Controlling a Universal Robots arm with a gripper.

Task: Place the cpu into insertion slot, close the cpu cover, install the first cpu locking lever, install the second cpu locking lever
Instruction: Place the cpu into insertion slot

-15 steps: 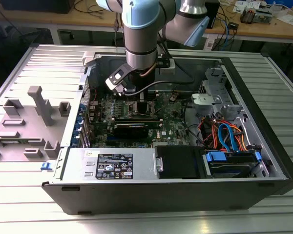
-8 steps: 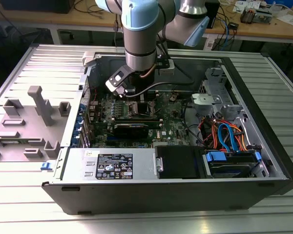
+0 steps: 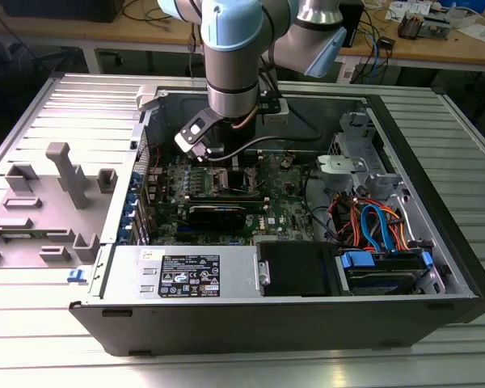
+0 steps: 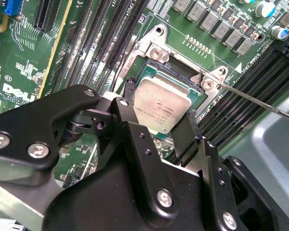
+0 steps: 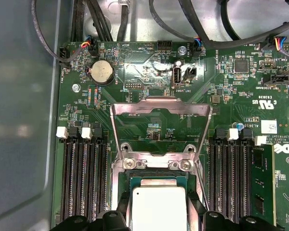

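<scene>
In both wrist views the cpu (image 4: 161, 107), a small square chip with a silver top, sits between my gripper's black fingers (image 4: 123, 110). My gripper (image 4: 156, 120) is shut on the cpu, right over the insertion slot (image 4: 169, 76), whose dark rim shows past the chip's far edge. The first wrist view shows the same chip (image 5: 156, 206) above the socket. Behind it the cpu cover (image 5: 159, 102), a thin silver frame, stands swung up and open. A thin locking lever (image 4: 260, 102) sticks out free beside the socket. In the exterior view the gripper (image 3: 218, 158) reaches down into the open computer case.
Long black memory slots (image 5: 82, 183) flank the socket on both sides. A power supply (image 3: 186, 273) and a black drive box (image 3: 295, 267) line the case's near wall, with cables (image 3: 372, 222) at the exterior view's right. A grey fixture (image 3: 61, 174) stands outside the case.
</scene>
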